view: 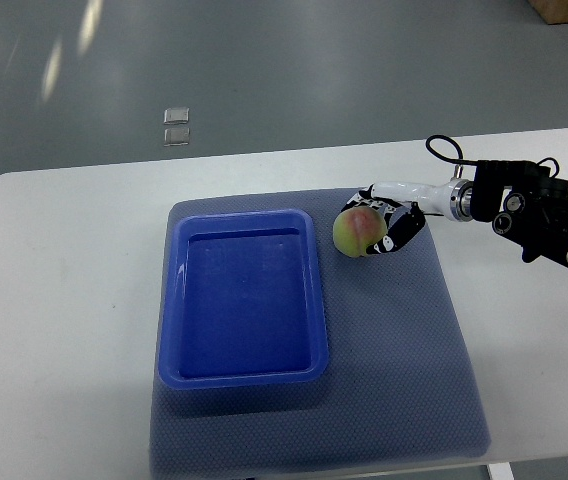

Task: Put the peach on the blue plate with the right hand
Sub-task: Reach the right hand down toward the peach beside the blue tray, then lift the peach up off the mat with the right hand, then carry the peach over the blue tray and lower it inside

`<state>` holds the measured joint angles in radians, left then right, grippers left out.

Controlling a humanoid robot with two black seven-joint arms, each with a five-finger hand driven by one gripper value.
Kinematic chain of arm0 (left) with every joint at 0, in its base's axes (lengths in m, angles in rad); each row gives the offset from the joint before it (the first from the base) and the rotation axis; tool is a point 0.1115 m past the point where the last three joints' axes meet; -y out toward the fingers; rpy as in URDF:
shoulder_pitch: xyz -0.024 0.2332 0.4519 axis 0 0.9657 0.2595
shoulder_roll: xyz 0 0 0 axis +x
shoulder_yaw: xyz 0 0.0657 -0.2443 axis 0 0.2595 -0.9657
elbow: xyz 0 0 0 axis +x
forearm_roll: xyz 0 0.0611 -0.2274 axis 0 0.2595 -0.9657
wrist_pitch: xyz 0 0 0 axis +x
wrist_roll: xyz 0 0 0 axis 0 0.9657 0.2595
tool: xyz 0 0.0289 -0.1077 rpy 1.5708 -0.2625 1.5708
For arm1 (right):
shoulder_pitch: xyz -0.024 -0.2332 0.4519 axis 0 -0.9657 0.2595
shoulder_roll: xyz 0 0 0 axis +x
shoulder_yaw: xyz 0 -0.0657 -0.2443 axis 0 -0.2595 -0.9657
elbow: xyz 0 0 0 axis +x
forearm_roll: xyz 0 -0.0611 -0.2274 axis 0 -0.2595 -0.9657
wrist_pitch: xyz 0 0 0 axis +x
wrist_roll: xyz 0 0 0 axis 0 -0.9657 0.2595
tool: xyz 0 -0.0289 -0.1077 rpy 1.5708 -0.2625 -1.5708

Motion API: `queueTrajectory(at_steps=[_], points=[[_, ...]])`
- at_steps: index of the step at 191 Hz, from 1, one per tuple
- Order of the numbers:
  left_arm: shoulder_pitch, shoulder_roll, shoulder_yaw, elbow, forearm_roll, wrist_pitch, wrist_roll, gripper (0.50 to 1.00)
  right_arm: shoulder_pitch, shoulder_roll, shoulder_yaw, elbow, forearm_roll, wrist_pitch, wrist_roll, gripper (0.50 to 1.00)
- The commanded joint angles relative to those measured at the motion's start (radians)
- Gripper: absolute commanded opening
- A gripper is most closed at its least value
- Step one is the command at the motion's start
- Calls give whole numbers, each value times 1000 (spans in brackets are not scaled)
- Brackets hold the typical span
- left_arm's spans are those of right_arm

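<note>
The peach [357,231] sits on the grey mat [404,350], just right of the blue plate [242,300], with the right hand [392,228] fingers curled around it. The mat lies on the white counter [64,300]. No writing is readable.

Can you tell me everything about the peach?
The peach is round, yellow-green with a reddish blush on top. The right hand wraps around it from the right, fingers curled against it. It sits over the grey mat, just right of the blue plate's upper corner, not in it. Whether it touches the mat can't be told.
</note>
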<state>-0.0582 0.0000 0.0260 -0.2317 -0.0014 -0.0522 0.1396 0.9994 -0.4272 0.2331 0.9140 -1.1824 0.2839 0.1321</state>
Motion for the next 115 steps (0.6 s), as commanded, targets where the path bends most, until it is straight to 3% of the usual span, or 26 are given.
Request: queueTrajectory(at_steps=[1,32,73,96,97,115], points=[[0,0,0,0,0,0,0,1000,77,-58,3,68,40,41,0,509],[0,0,-1,0,0,0,0,1000,163,-127,0,152,132,84,-3,513],[0,0,-1,-2,0,0,0,1000,193,-128,-6,190,144,89,-3,519],[0,0,-1,-2,0,0,0,1000,199,-79,-14,190,145,74,-3,519],[0,0,-1,-2,0,0,0,1000,199,-32,-15,181,147,61,-3,521],[0,0,0,-2,0,0,0,1000,199,53,-28,154,145,32,-3,529]])
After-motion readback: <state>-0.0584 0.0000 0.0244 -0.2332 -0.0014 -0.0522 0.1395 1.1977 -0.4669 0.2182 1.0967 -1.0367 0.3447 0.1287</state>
